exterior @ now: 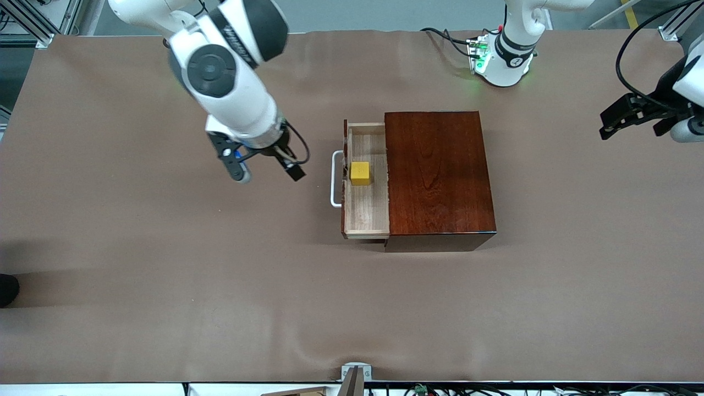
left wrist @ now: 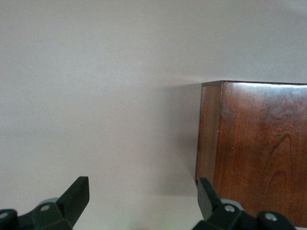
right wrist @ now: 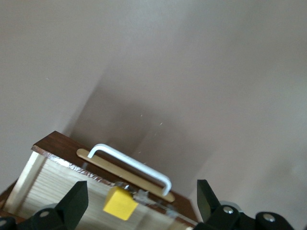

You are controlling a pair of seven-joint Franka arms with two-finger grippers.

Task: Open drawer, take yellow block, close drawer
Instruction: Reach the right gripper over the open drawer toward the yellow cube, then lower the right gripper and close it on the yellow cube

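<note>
The dark reddish-brown wooden box (exterior: 440, 176) stands mid-table. Its drawer (exterior: 366, 212) is pulled out toward the right arm's end and shows pale wood inside. The white handle (exterior: 334, 179) is on the drawer's front. The yellow block (exterior: 361, 172) lies in the drawer, close to the front wall. My right gripper (exterior: 267, 171) is open and empty, over the table beside the handle. Its wrist view shows the handle (right wrist: 134, 165), the block (right wrist: 120, 202) and the drawer (right wrist: 53, 179) between its spread fingers (right wrist: 76, 199). My left gripper (exterior: 608, 126) is open and empty and waits past the box, at the left arm's end.
The brown table cover (exterior: 165, 275) lies around the box. The left wrist view shows the box's closed side (left wrist: 259, 148) and bare cover beside my left gripper (left wrist: 141, 196). The left arm's base (exterior: 503, 60) stands at the table's edge by the box.
</note>
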